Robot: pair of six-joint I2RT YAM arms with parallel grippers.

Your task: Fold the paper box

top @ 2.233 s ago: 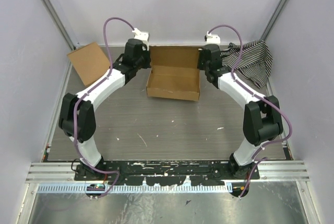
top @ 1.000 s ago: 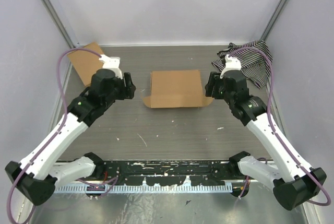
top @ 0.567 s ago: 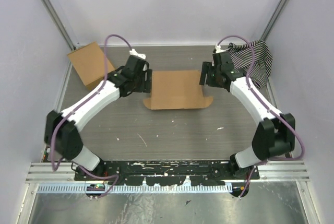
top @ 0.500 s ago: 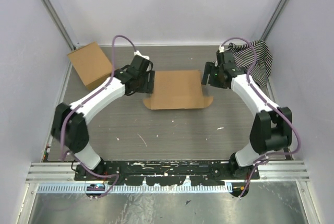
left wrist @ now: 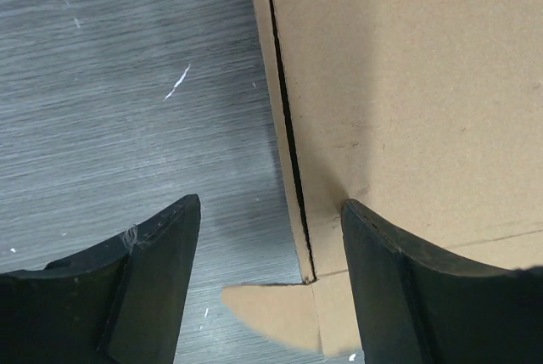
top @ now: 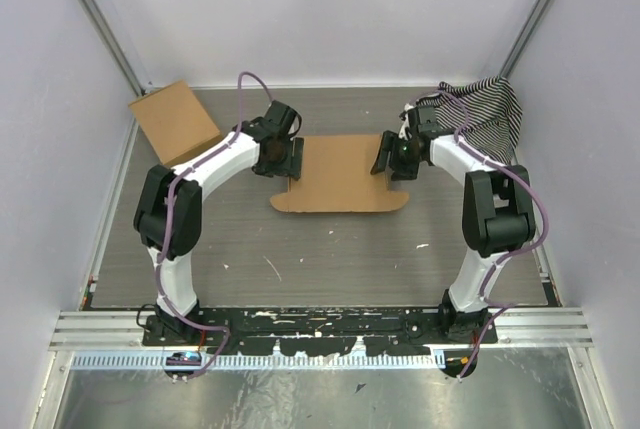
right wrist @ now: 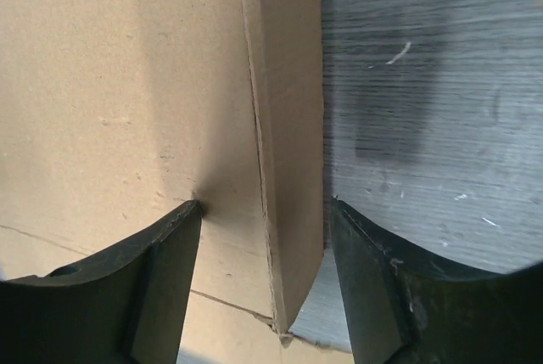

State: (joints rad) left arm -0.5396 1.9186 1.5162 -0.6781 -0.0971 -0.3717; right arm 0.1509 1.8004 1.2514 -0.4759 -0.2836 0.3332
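At the middle of the tabletop [top: 250, 239] the paper box [top: 340, 174] stands with its lid folded shut, plain brown face up, with a small rounded tab [top: 281, 205] poking out at each near corner. My left tool [top: 293, 159] is down at the box's 9 o'clock edge and my right tool [top: 386, 161] at its 3 o'clock edge, so the two face each other across the cardboard. Through the left wrist camera I see that tool released, jaws wide. One finger [left wrist: 407, 288] touches its tip to the top panel just inside the slit along the edge, and the other finger [left wrist: 127, 288] hangs over bare tabletop. The narrow side strip [left wrist: 284, 177] runs between them, clamped by neither. The right wrist camera shows the mirror of that (jaws likewise apart, gripping nothing), with one fingertip on the panel, the other out over the tabletop, and the side flap [right wrist: 288, 126] between them looking slightly lifted. At 10 o'clock a smaller cardboard rectangle [top: 175, 124] sits against the wall, and at 2 o'clock a striped cloth [top: 485, 114] is bunched in the corner.
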